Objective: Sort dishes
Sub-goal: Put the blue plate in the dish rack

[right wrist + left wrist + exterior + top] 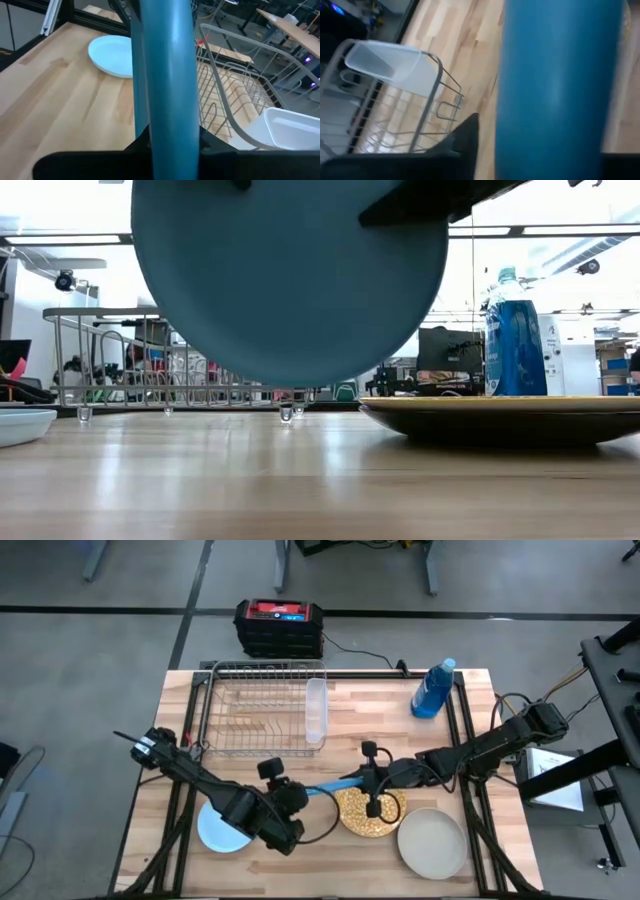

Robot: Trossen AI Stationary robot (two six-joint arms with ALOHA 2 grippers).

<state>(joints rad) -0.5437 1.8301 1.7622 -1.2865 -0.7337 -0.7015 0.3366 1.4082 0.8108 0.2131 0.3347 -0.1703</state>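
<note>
Overhead, the right end effector clamps one blue plate (325, 788) as the left closes on it above the pale wooden table (380, 705); beyond, grey floor (100, 640).

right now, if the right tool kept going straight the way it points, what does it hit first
Probably the left tool. The right tool holds the mid-blue plate on edge, pointing toward the left arm, which reaches the plate's far rim. Depth is unclear.

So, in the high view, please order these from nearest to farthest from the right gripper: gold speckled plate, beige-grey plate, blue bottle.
Measured from the right gripper, shut on the edge-on mid-blue plate:
1. Gold speckled round plate, just below it in the picture.
2. Beige-grey round plate, at the table's front right.
3. Blue plastic bottle, at the far right edge.
</note>
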